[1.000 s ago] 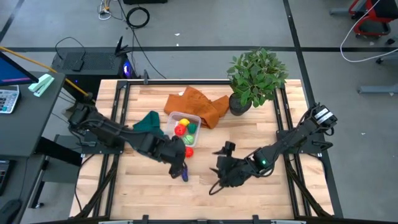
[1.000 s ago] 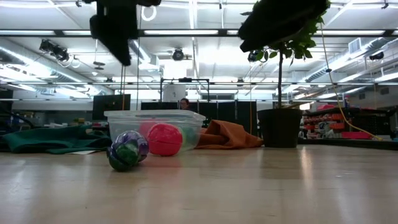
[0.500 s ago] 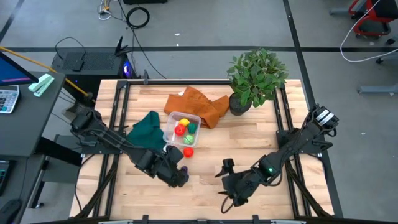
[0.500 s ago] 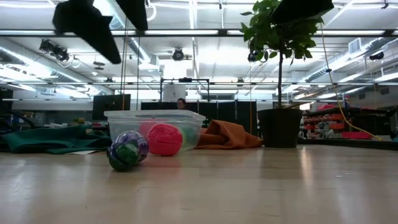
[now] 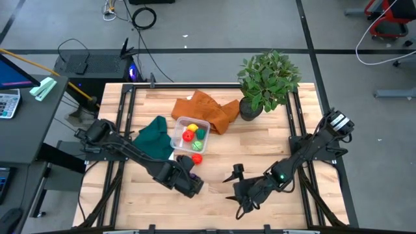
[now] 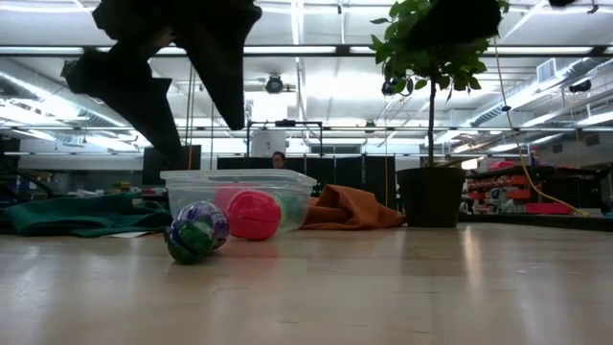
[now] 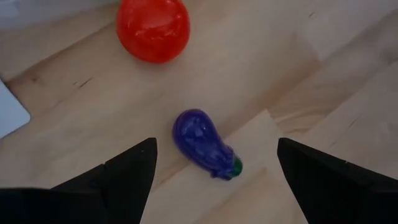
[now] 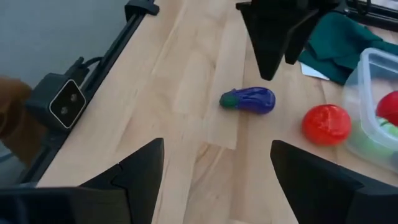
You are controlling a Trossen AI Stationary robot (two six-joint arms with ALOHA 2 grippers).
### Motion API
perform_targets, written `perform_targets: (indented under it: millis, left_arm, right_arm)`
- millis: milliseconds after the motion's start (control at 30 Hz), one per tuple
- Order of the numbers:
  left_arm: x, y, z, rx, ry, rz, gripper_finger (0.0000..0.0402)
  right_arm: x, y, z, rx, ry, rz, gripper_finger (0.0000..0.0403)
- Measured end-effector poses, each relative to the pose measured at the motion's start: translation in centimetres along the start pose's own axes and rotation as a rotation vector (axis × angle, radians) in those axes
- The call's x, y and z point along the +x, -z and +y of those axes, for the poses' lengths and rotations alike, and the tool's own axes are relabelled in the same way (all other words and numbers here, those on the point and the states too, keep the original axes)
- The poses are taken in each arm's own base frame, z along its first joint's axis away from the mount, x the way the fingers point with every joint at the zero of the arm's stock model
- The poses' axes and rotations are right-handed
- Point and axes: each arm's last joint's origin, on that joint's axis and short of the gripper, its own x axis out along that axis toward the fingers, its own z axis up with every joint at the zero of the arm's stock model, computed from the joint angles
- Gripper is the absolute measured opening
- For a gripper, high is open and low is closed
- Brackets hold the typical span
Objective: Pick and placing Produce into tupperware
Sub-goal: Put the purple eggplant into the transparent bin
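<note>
The purple eggplant (image 7: 205,145) lies on its side on the wood, close to the table's near edge. A red tomato (image 7: 153,28) rests beside it, just in front of the clear tupperware (image 5: 190,133). The tupperware holds a yellow, a red and two green pieces. My left gripper (image 7: 216,155) hangs open above the eggplant, one finger on each side, touching nothing; it hides the eggplant in the high view. My right gripper (image 8: 217,155) is open and held off to the right (image 5: 240,195), facing the eggplant (image 8: 249,99).
A dark green cloth (image 5: 155,128) lies left of the tupperware and an orange cloth (image 5: 205,109) behind it. A potted plant (image 5: 268,81) stands at the far right. Bare wood stretches between the two grippers and to the right.
My left gripper has moved toward the table's near edge and come down over the eggplant, staying open. My right gripper has drawn back toward the near edge. The eggplant and tomato have not moved.
</note>
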Motion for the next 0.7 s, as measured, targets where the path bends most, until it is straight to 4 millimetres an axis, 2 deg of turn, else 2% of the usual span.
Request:
perform_targets:
  millis: [267, 367, 700]
  left_arm:
    - [0.4, -0.6, 0.1, -0.103, -0.008, -0.010, 0.0341]
    - [0.5, -0.8, 0.1, -0.132, -0.012, -0.009, 0.0341]
    - [3.0, -0.8, 0.0, -0.176, -0.042, 0.087, 0.0336]
  right_arm:
    - [-0.5, 2.9, -1.6, 0.095, 0.019, -0.042, 0.0245]
    - [-1.0, 3.3, -1.9, 0.105, 0.028, -0.046, 0.0245]
    - [-1.7, 3.2, -2.2, 0.080, 0.030, -0.055, 0.0244]
